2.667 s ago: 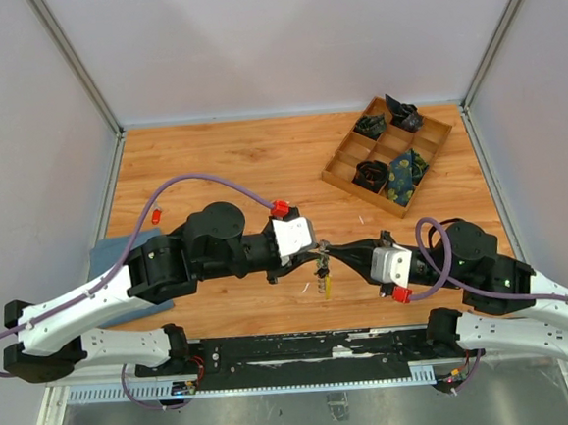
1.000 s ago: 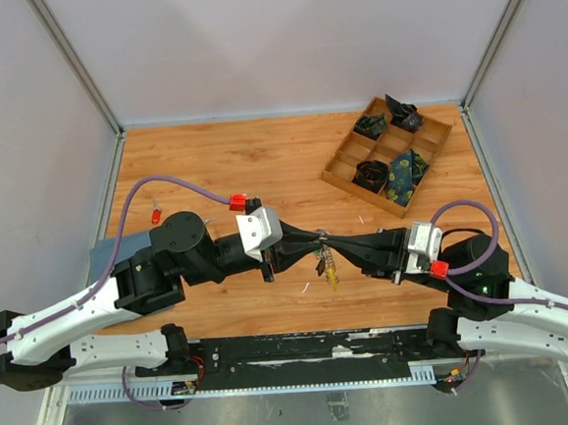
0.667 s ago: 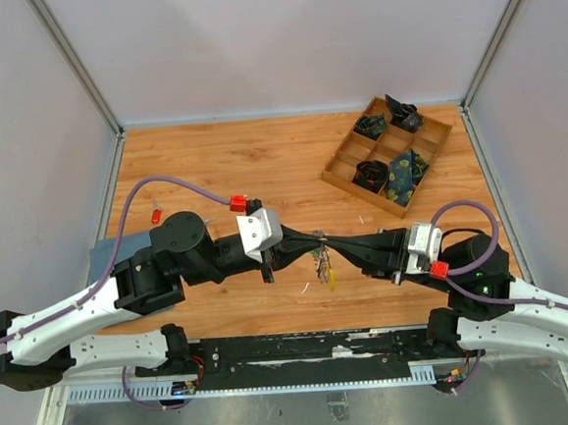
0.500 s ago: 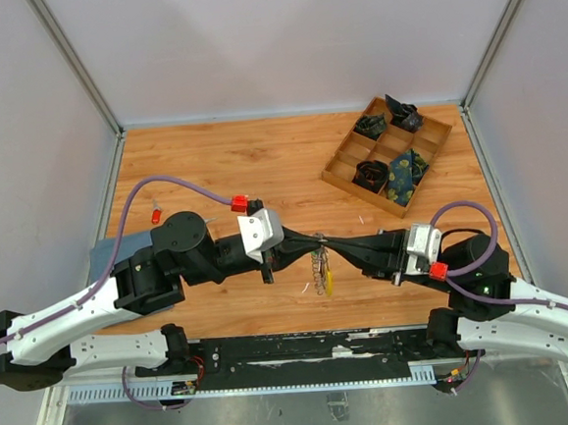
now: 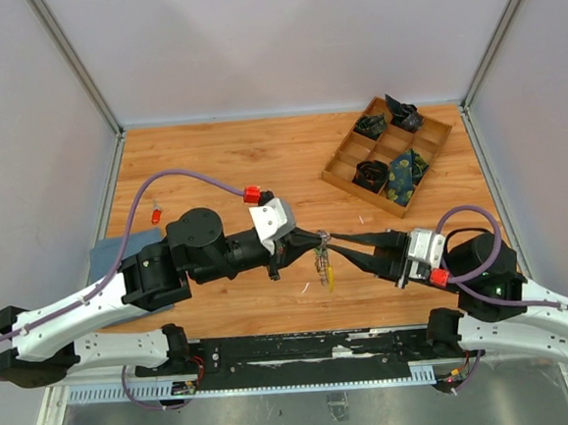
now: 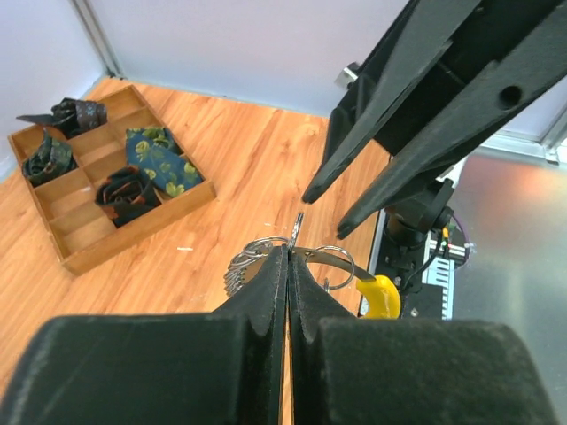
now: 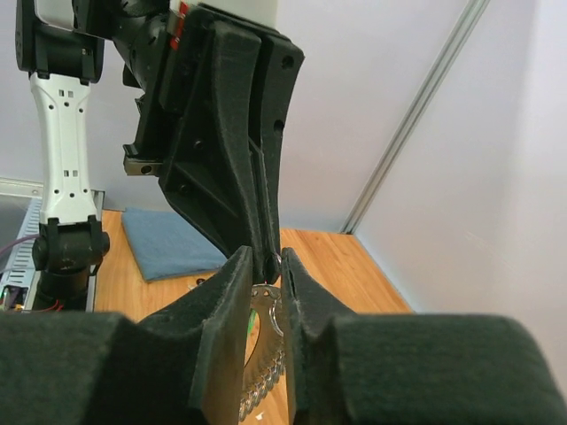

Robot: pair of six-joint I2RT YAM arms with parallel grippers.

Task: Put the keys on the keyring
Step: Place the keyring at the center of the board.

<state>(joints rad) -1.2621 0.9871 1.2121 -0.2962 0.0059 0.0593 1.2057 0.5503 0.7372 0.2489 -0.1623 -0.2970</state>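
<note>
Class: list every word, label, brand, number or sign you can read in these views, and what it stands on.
None is legible. The keyring, wooden tray, blue cloth and white arm casing show no print; pale marks on the black base rail are too small to read.

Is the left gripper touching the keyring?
Touching. The left wrist view shows the left gripper closed, with the keyring wire pinched between its fingertips and sticking out from them.

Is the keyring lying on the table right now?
No, the keyring hangs pinched between the shut left jaws, held up off the table.
</note>
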